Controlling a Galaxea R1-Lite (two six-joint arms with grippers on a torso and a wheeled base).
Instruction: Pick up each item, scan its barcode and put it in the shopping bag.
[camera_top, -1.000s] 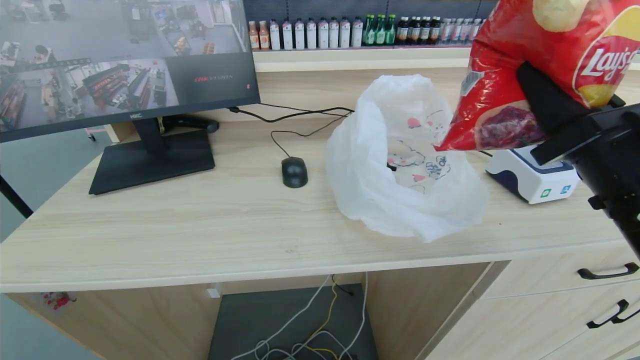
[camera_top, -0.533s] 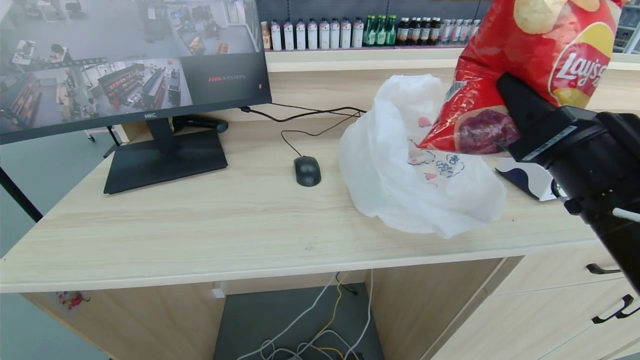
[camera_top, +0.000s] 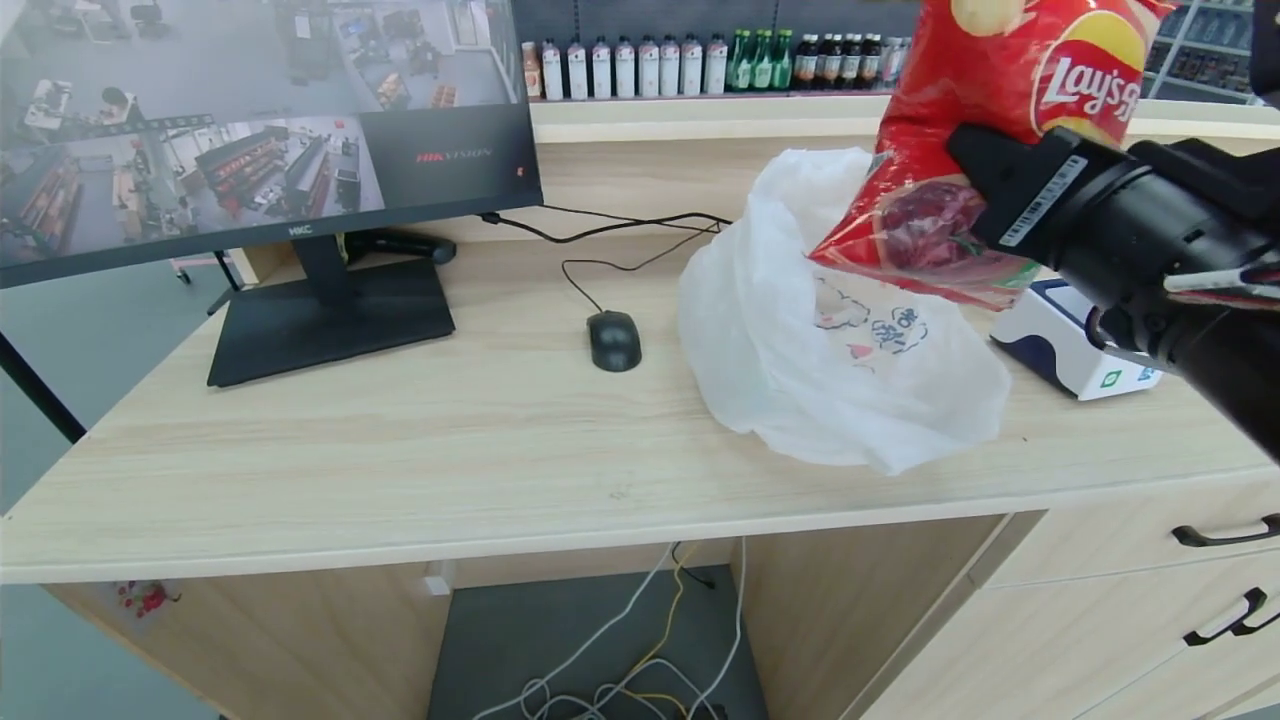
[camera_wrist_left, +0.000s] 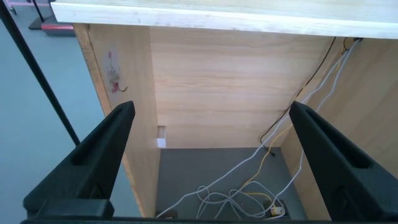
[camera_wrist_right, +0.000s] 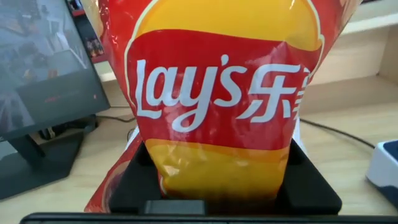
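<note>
A red chip bag (camera_top: 985, 120) hangs above the open white shopping bag (camera_top: 835, 330) on the counter, its lower corner over the bag's mouth. My right gripper (camera_top: 985, 165) is shut on the chip bag's lower half; in the right wrist view the chip bag (camera_wrist_right: 214, 106) sits pinched between the black fingers (camera_wrist_right: 134, 180). A white and blue barcode scanner (camera_top: 1075, 345) stands just right of the shopping bag. My left gripper (camera_wrist_left: 211, 162) is open with nothing in it, low beside the counter's underside, facing the wooden panel and cables.
A monitor (camera_top: 250, 120) on a black stand occupies the counter's left back. A black mouse (camera_top: 614, 340) and its cable lie left of the shopping bag. Bottles (camera_top: 700, 65) line a shelf behind. Drawers (camera_top: 1220, 535) sit below right.
My right gripper has carried the chip bag leftward and a little up, from over the scanner to above the shopping bag's mouth. The head camera shifted slightly between the earliest frame and now.
</note>
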